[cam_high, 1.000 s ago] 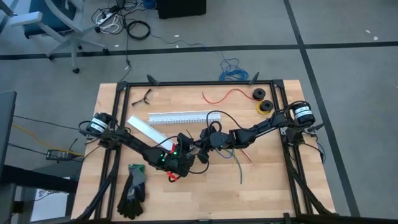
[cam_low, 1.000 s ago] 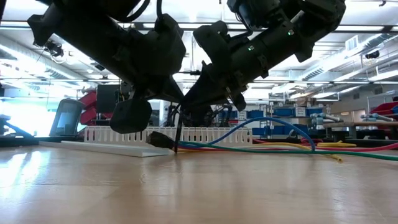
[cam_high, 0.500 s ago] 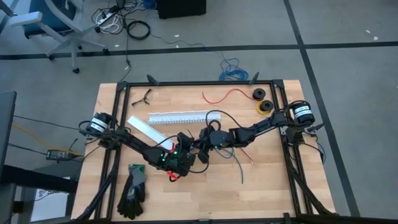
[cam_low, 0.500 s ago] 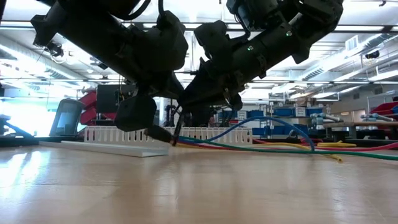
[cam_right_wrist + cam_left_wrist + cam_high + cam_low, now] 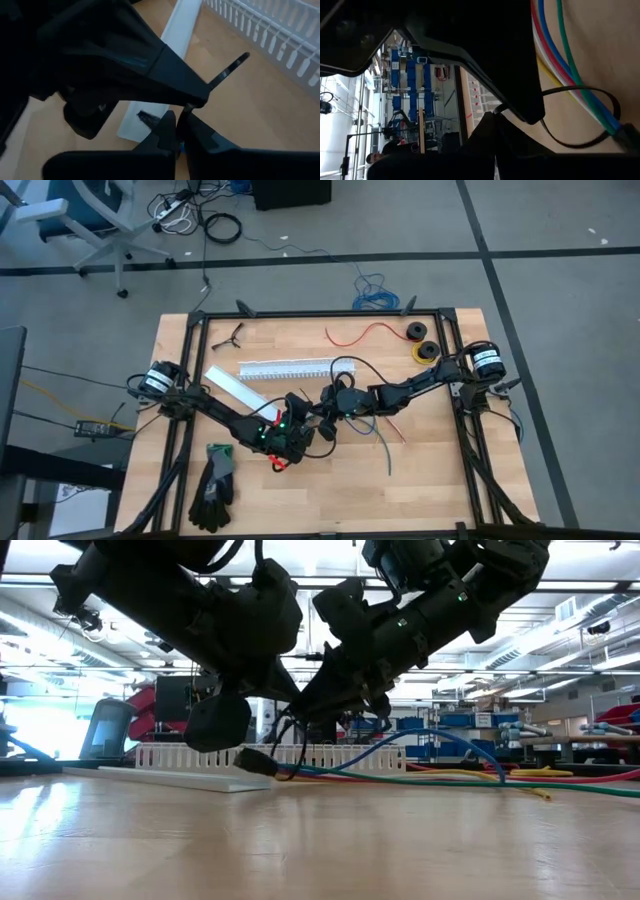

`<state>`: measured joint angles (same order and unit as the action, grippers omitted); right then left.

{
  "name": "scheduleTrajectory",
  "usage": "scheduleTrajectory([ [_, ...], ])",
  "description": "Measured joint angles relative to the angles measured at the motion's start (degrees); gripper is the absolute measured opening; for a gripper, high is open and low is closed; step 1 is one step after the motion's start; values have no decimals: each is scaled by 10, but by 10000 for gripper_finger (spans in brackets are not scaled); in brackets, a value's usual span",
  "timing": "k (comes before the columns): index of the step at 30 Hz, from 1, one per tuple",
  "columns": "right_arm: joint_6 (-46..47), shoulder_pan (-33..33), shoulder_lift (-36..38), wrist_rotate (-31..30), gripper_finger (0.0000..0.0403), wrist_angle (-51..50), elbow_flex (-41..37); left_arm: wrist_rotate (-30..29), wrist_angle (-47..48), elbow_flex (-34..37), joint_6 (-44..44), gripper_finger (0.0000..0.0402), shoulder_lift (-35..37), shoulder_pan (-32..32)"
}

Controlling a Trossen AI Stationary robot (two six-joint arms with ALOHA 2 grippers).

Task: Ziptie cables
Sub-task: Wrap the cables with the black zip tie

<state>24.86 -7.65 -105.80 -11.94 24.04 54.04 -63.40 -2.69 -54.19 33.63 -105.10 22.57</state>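
Sleeved end of the cables (image 5: 262, 764) partly hidden behind both arms, left hand (image 5: 296, 442) lost in dark housing

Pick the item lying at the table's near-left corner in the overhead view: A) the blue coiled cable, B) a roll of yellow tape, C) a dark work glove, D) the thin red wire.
C: the dark work glove lies flat on the table at that corner, just outside the left arm; nothing else lies there.
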Motion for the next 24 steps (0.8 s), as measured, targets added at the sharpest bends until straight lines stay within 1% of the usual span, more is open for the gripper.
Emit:
scheduleTrajectory([
  [3, 0, -1, 0, -3, 12, 0, 0, 0, -7, 0, -22, 4, 0, 2],
  [5, -1, 0, 0, -3, 7, -5, 0, 0, -5, 0, -24, 14, 0, 4],
  [11, 0, 1, 0, -3, 5, -29, 0, -7, 12, 0, -24, 64, 0, 18],
  [14, 0, 2, 0, -4, 2, -40, 0, -20, 7, 0, -24, 92, 1, 26],
  [16, 1, 2, 0, -4, 1, -43, 0, -47, 8, 0, -36, 108, 3, 34],
  [18, 4, 2, 0, -4, 1, -46, 0, -87, 10, 0, -90, 119, 11, 41],
  [20, 4, 2, 0, -4, 0, -47, 0, -120, 20, 0, -178, 125, 29, 47],
  [22, 4, 2, 0, -4, 0, -48, 0, -124, 52, 0, -284, 126, 54, 52],
  [24, 3, 2, 0, -4, 0, -51, 0, -115, 114, 0, -396, 125, 82, 57],
])
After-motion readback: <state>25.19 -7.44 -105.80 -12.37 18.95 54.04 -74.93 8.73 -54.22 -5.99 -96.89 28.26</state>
